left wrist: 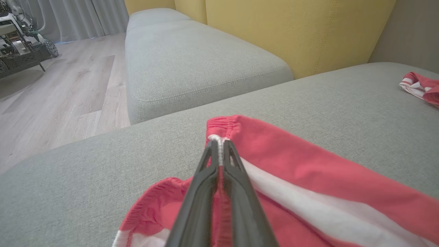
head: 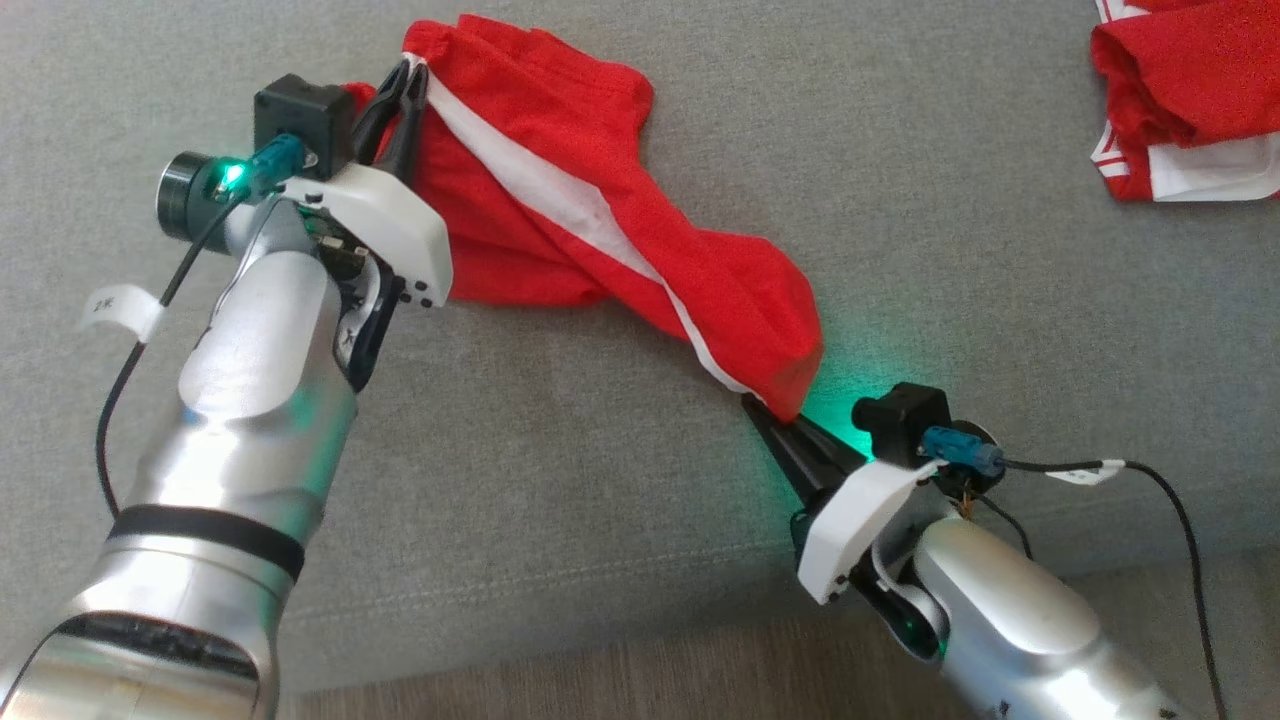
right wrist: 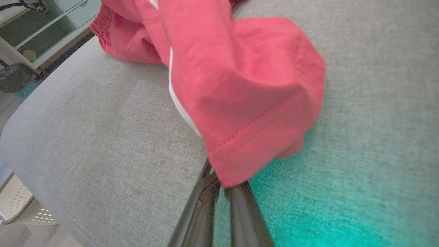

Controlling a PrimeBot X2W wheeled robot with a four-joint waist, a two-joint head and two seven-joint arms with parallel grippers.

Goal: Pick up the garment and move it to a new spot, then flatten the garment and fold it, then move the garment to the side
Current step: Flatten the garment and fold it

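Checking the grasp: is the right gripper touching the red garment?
Touching. In the right wrist view the right gripper has its jaws closed on the hem corner of the red garment.

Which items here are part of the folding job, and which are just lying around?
Job: red garment; left gripper shut at its waistband end; right gripper shut on its hem.
Lying about: second red-and-white garment, apart on the grey cushion; shelf unit beyond.
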